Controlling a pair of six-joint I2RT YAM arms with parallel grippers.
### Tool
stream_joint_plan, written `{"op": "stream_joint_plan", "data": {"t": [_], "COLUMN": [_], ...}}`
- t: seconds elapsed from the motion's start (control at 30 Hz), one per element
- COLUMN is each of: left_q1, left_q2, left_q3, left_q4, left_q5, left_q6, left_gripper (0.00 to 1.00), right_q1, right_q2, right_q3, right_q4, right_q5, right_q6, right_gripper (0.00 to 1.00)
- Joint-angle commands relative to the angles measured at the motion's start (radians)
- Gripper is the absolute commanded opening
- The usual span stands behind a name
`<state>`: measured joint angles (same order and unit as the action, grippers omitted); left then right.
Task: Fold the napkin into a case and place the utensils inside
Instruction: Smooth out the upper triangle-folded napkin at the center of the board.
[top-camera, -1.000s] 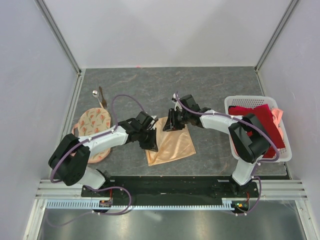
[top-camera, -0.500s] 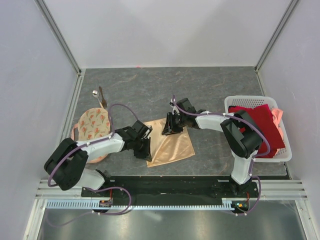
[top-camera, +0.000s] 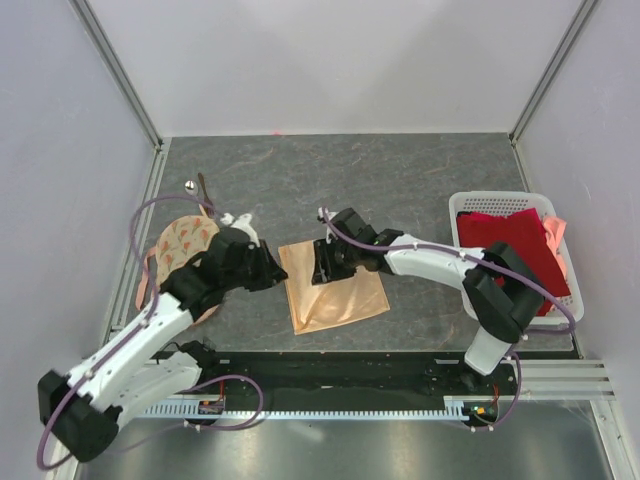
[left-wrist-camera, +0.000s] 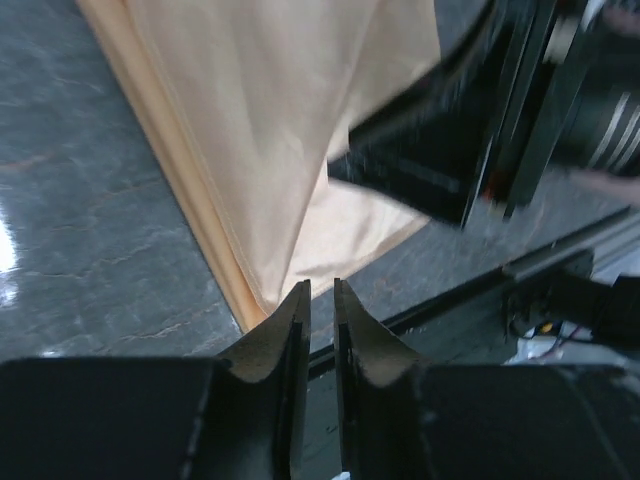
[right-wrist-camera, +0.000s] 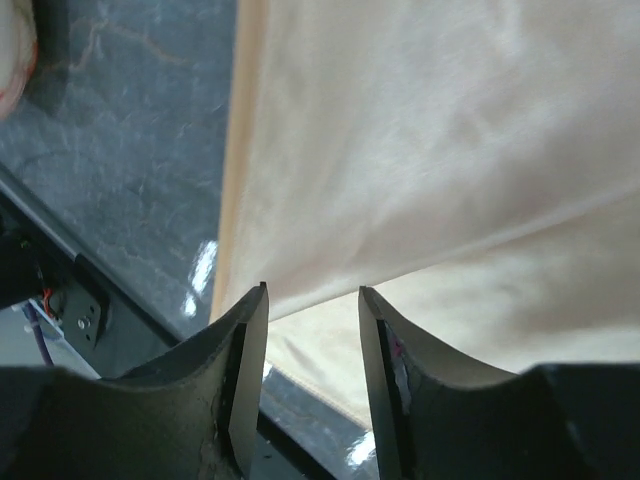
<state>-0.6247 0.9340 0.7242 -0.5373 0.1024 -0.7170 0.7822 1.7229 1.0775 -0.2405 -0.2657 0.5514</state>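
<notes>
From above, the napkin (top-camera: 335, 285) lies flat as a folded square in the middle of the surface, a little nearer the near edge. A second ago its left side was narrower. Now its far-left corner is spread out toward the left edge.

My left tool (top-camera: 276, 272) is at the napkin's left edge, farther from the near edge than before, and its arm has swung out toward the near-left corner. My right tool (top-camera: 320, 268) is over the napkin's far part and has shifted left.

The spoon (top-camera: 189, 185) and the stick (top-camera: 203, 188) lie where they were, by the left edge toward the far-left corner, just beyond the round cream cloth (top-camera: 180, 245).

In the left wrist view, my left tool (left-wrist-camera: 321, 295) is open by only a narrow slit with nothing in it. A corner of the napkin (left-wrist-camera: 300, 120) ends just at its tips.

In the right wrist view, my right tool (right-wrist-camera: 312, 300) stands moderately wide above the napkin (right-wrist-camera: 420, 130). A fold edge runs past the gap, and nothing is pinched.
</notes>
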Motion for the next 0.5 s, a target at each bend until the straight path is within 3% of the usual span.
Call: {"op": "stream_joint_plan", "data": {"t": [0.0,0.17,0.47], "left_q1": [0.065,0.092,0.100], "left_q2": [-0.170,-0.287,-0.313], "left_q3": [0.055,0.106,0.116], "left_q4": [-0.147,-0.269,-0.326], "left_q5": [-0.245,-0.368,-0.349], "left_q6": [-0.107,-0.121,-0.095], "left_gripper": [0.24,0.38,0.40], "right_q1": [0.136,0.290,0.403], "right_q2": [-0.060,-0.017,0.125], "right_q3": [-0.019,0.039,0.208], "right_q4": [-0.062,-0.111,-0.224], "right_q5": [0.129,0.288,0.404], "right_q6": [0.053,0.125,0.156], "right_gripper": [0.50,0.52,0.53]}}
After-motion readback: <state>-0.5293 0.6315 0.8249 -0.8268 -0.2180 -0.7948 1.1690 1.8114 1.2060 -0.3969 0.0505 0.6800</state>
